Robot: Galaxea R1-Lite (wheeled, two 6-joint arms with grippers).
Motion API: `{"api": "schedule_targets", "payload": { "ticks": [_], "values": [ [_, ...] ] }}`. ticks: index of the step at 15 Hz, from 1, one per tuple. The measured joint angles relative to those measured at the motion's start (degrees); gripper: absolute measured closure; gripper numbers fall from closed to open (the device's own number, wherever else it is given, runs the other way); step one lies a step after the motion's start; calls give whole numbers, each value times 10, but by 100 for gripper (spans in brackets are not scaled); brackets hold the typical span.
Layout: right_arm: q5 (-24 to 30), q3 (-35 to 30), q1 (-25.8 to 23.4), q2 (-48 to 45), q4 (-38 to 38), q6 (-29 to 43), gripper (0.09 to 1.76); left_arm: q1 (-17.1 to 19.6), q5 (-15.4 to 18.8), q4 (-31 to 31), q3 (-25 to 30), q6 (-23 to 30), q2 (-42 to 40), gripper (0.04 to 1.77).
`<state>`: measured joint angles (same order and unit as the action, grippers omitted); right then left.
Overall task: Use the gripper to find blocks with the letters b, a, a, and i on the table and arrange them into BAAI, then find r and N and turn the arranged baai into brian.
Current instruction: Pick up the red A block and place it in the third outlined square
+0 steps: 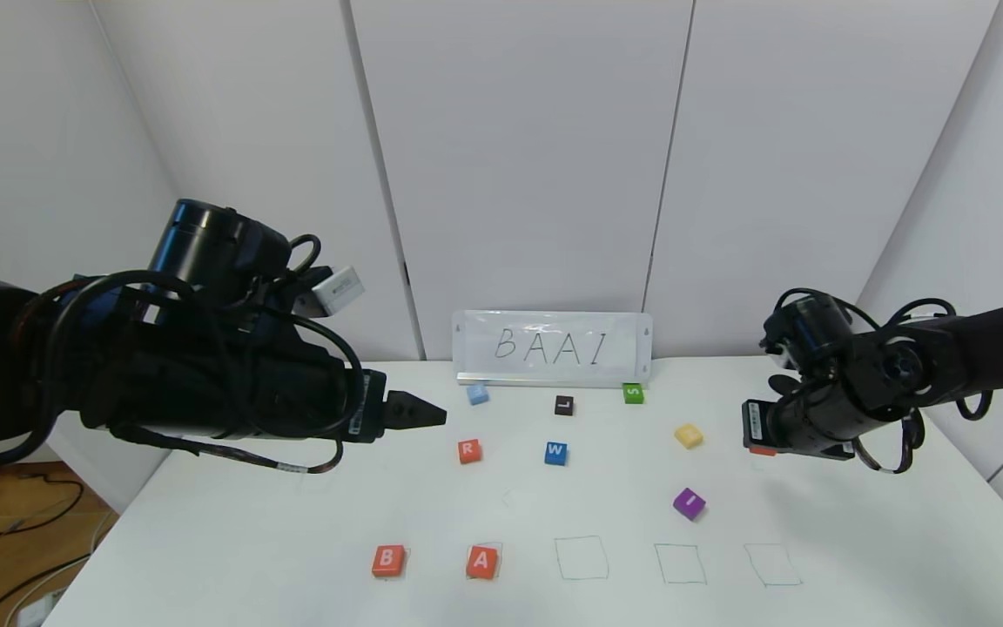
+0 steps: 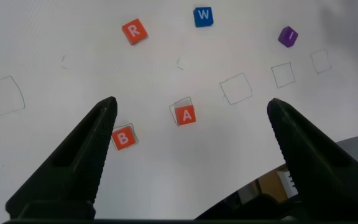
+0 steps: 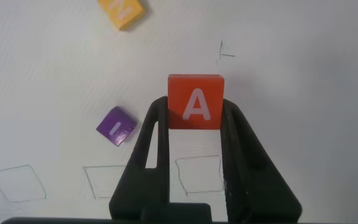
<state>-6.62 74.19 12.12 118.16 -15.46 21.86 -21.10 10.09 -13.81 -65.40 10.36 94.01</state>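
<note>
Head view. We note the left hand (image 1: pixel 432 412) raised above the left part of the surface (image 1: pixel 858 540), pointing inward, holding nothing. The right hand (image 1: pixel 758 435) hangs over the right side of the surface, with a sliver of orange-red showing beneath it. On the near row of pen-drawn squares (image 1: pixel 582 558), the B block (image 1: pixel 388 561) sits in the leftmost square and the first A block (image 1: pixel 482 562) in the next; three squares to the right are bare. The purple I block (image 1: pixel 689 503) lies loose, behind the fourth square. Farther back we see the R block (image 1: pixel 468 450), a blue W block (image 1: pixel 556 453), a yellow block (image 1: pixel 688 435), a dark L block (image 1: pixel 563 405), a green S block (image 1: pixel 633 393) and a pale blue block (image 1: pixel 477 394). A white card (image 1: pixel 552 348) lettered BAAI stands against the wall.

Left wrist view. The left hand's fingers (image 2: pixel 73 168) stand wide apart, nothing between them. Below we see the B block (image 2: pixel 123 137) and first A block (image 2: pixel 185 114) in their squares, with the R block (image 2: pixel 133 30), W block (image 2: pixel 203 16) and I block (image 2: pixel 287 36) beyond.

Right wrist view. The right hand's fingers (image 3: pixel 154 155) are clamped on the second A block (image 3: pixel 195 101), letter facing the camera, held off the surface. The I block (image 3: pixel 116 126) lies just beside, and the yellow block (image 3: pixel 123 10) farther off.
</note>
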Motion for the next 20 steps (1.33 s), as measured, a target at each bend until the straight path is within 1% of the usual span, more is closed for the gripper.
{"api": "schedule_targets", "payload": {
  "ticks": [2,6,11,14,20],
  "values": [
    [-8,0,22,-17,-16,12,131,0,0,0,0,0,0,9],
    [-43,2,82,-29,-25,38,131,0,0,0,0,0,1,9],
    [-50,1,156,-27,-25,71,131,0,0,0,0,-1,2,9],
    [-52,11,195,-9,-22,87,131,0,0,0,-1,-1,2,9],
    [-52,56,273,53,-31,113,131,1,-1,0,-2,0,-1,9]
  ]
}}
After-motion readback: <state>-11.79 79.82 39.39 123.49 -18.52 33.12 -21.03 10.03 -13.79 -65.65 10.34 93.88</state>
